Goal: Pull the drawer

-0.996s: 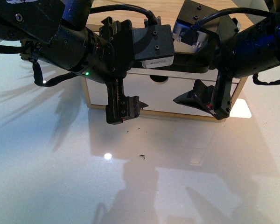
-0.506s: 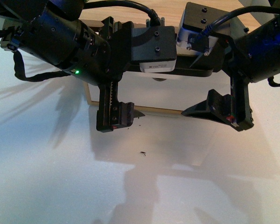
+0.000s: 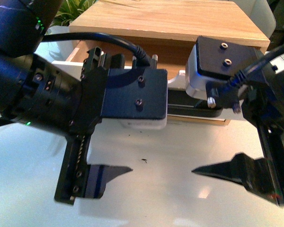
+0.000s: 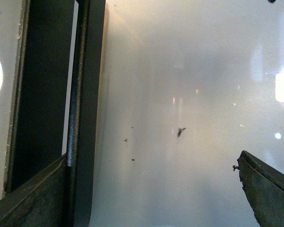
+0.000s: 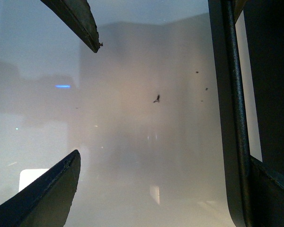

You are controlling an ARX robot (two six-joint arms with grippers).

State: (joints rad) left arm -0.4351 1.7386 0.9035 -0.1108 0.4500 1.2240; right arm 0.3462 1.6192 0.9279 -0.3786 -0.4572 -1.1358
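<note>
The drawer shows behind my arms: its light wood side [image 3: 78,49] juts from the cabinet and its black bar handle [image 3: 199,112] runs below my wrist cameras. In the left wrist view the white drawer front [image 4: 2,123] with its half-round notch lies beside the handle [image 4: 85,94]. My left gripper [image 4: 152,156] is open, and the bar runs right along one finger [image 4: 28,198]. My right gripper [image 5: 87,100] is open over bare table, with the handle [image 5: 232,118] between the fingers, right along one of them. One finger of each [image 3: 109,172] [image 3: 227,170] hangs low over the table.
The wooden cabinet [image 3: 170,19] stands at the back of the glossy white table [image 3: 161,198]. A green plant [image 3: 75,9] sits behind its left corner. A small dark speck [image 3: 144,160] lies on the table between my grippers.
Both grippers have come toward me and lower over the table. The black handle stands further out from the cabinet than a second ago.
</note>
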